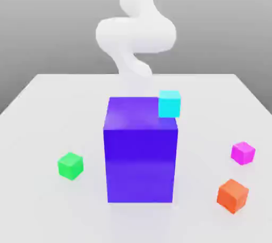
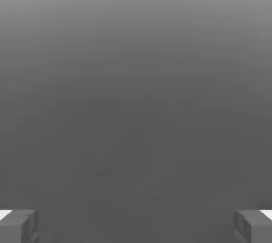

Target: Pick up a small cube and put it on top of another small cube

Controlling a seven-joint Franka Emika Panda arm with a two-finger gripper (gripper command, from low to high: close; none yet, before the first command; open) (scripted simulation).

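Since your hand view has the two grey fingertips (image 2: 19, 226) sitting at opposite edges of the frame, you can take the gripper (image 2: 136, 227) as spread wide with nothing between the fingers, nothing pinched and nothing touched. All it looks at is a plain grey backdrop.

In the exterior view, use the big blue-purple block (image 1: 140, 150) as your landmark. It stands upright in the middle of the white table (image 1: 48, 114). The small magenta-pink cube (image 1: 243, 152) sits on the table well off to the block's side, toward the exterior view's right. The small bright green cube (image 1: 70, 165) is on the table on the other side of the block, toward the exterior view's left, also well apart from it. So the two small cubes are far apart, with the block between them.

An orange cube (image 1: 232, 195) rests on the table nearer the camera than the magenta one, just beside it. A cyan cube (image 1: 170, 103) shows at the block's top corner on the right; you can't tell if it rests on the block or sits behind it.

The white arm (image 1: 135, 32) rises behind the block. The room is a flat grey wall.
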